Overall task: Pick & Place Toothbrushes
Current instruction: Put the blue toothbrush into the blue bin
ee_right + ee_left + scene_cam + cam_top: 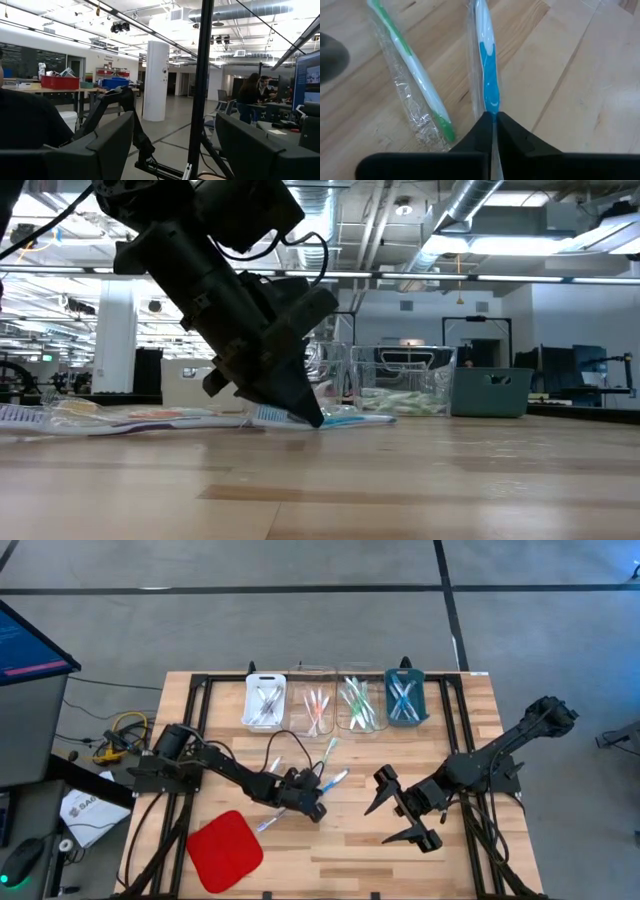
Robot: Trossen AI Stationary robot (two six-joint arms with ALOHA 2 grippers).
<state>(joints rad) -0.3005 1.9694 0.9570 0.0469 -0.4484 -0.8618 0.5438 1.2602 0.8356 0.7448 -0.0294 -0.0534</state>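
Four small trays stand in a row along the far edge of the worktop: a white tray, two clear trays, and a teal tray. Each holds several toothbrushes; the count per tray cannot be told. The white tray holds pale grey brushes, the first clear tray pink/orange ones, the second clear tray green ones, the teal tray blue ones.

About five wrapped toothbrushes lie loose near the middle of the worktop. The exact count is uncertain because the left arm covers part of the group. One red square pad lies near the front left corner.

The left gripper is down at the worktop, in the loose group. Its jaws are closed tight on the neck of a blue toothbrush. In the left wrist view, the long axis of this brush runs straight out from the fingertips, and the brush lies flat on the wood in its clear wrapper. A green toothbrush lies just beside it, apart from it and angled away from the blue one.

The right gripper hangs over the right half of the worktop, well apart from the loose brushes. Its jaws stand wide and hold nothing.
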